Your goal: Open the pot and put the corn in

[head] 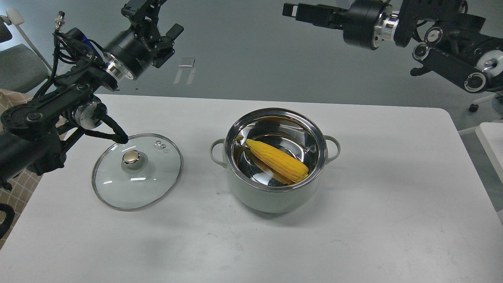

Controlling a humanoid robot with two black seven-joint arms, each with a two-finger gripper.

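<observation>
The pale grey-green pot [275,196] stands open at the middle of the white table. The yellow corn [277,160] lies slanted on its shiny steel bottom, free of any gripper. The glass lid [137,173] with its brass knob [131,156] lies flat on the table left of the pot. My right gripper [292,10] is high above and behind the pot, pointing left, open and empty. My left gripper [155,19] is raised at the upper left, above and behind the lid, open and empty.
The white table [373,220] ends at a rounded right edge. My left arm's elbow and a black cable [112,131] hang just over the lid's far left rim. Grey floor lies behind, with a chair [19,67] at the far left.
</observation>
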